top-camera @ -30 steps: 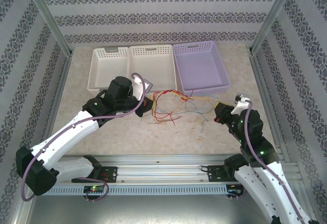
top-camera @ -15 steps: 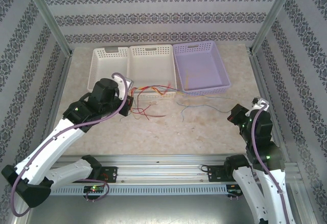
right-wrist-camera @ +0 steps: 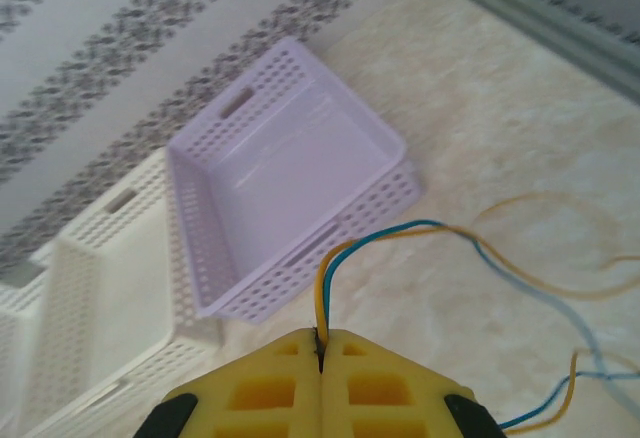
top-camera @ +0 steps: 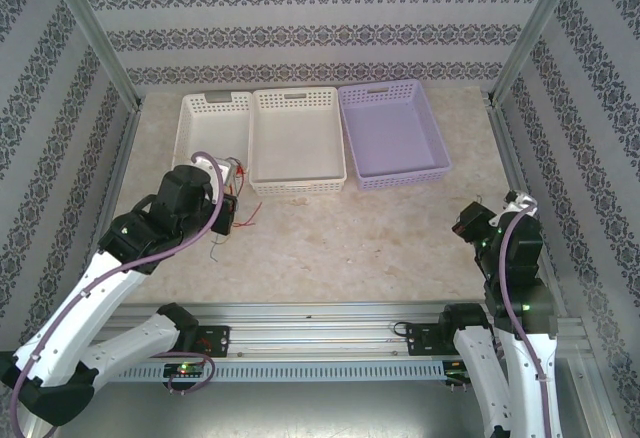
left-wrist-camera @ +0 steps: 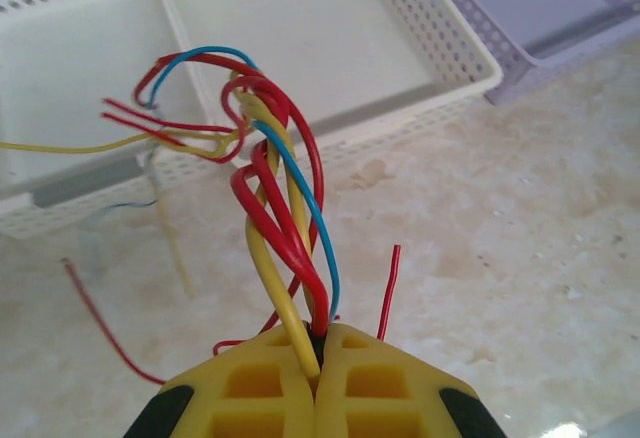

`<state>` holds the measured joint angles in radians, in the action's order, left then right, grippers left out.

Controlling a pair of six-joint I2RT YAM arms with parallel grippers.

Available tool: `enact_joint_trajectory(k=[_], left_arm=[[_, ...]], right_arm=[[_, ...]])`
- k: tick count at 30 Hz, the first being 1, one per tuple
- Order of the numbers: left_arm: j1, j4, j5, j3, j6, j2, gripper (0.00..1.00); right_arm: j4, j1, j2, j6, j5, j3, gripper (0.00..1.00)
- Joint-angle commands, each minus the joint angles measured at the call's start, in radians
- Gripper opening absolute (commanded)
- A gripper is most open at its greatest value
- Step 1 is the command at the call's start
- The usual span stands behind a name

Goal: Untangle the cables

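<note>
My left gripper (top-camera: 228, 212) hangs just in front of the left white basket (top-camera: 210, 133), shut on a twisted bunch of cables (left-wrist-camera: 285, 208) in red, yellow and blue. The bunch rises from the yellow fingertips (left-wrist-camera: 280, 378) of the left gripper (left-wrist-camera: 318, 343). Loose red ends (top-camera: 246, 220) trail on the table beside it. My right gripper (top-camera: 468, 224) is at the far right near the table edge. In the right wrist view, the right gripper (right-wrist-camera: 320, 338) is shut on a yellow-orange and blue cable pair (right-wrist-camera: 400, 233), which curves away over the table to the right.
Three baskets stand in a row at the back: left white, middle white (top-camera: 298, 143) and lilac (top-camera: 390, 133). The lilac basket (right-wrist-camera: 290, 178) lies ahead of the right gripper. A white basket rim (left-wrist-camera: 440, 98) is just beyond the held bunch. Metal frame posts (top-camera: 520, 38) flank the table.
The arms have pulled apart. The left went left with the red-yellow bunch, the right went right with the blue and yellow pair. No wires span the middle now.
</note>
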<state>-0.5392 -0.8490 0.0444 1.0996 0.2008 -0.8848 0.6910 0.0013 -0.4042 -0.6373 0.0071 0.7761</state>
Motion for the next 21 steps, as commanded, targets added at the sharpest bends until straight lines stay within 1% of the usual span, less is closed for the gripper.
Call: enact_joint_trajectory(k=[1, 5, 10, 14, 21], left_arm=[[0.007, 0.081, -0.114, -0.022, 0.06, -0.015, 0.0], [0.003, 0.184, -0.219, -0.055, 0.112, -0.051, 0.0], [-0.034, 0.291, -0.285, -0.094, 0.162, -0.114, 0.0], [-0.086, 0.378, -0.285, -0.14, 0.196, -0.16, 0.0], [-0.166, 0.53, -0.246, -0.206, 0.269, -0.256, 0.0]], right_arm=[[-0.099, -0.009, -0.002, -0.024, -0.161, 0.021, 0.0], [-0.148, -0.008, -0.002, -0.024, -0.259, 0.024, 0.0], [-0.219, -0.009, -0.005, -0.046, -0.373, 0.032, 0.0], [-0.318, -0.009, -0.027, -0.107, -0.513, 0.038, 0.0], [-0.392, -0.003, -0.065, -0.152, -0.631, 0.045, 0.0]])
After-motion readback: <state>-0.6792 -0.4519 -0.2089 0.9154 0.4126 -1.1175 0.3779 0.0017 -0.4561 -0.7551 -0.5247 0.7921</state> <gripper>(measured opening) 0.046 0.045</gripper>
